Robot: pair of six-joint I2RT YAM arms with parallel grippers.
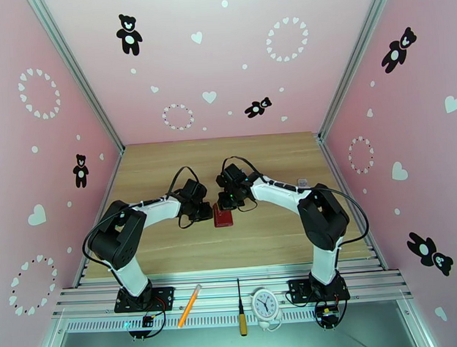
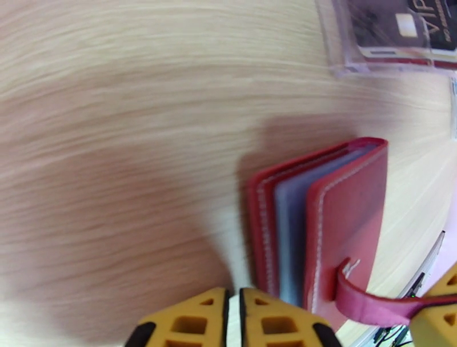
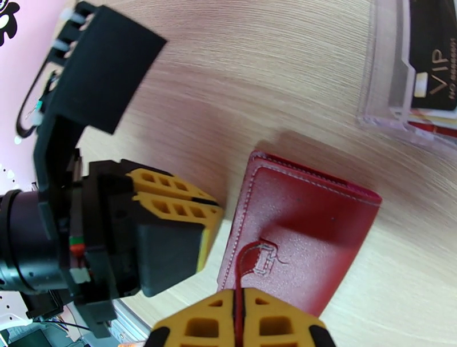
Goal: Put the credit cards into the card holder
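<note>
Card holder (image 3: 303,228): on desk (image 1: 166,162) between both arms. Right fingers (image 3: 254,305) pinched shut on its snap tab (image 2: 371,302); left fingers (image 2: 217,305) shut, empty, just beside it.

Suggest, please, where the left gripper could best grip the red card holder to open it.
Probably grip the card holder by the free edge of the cover nearest the left gripper, coming from that side. The covers fan apart from the grey pockets, leaving a finger gap, and the right gripper pinches the snap tab opposite.
</note>
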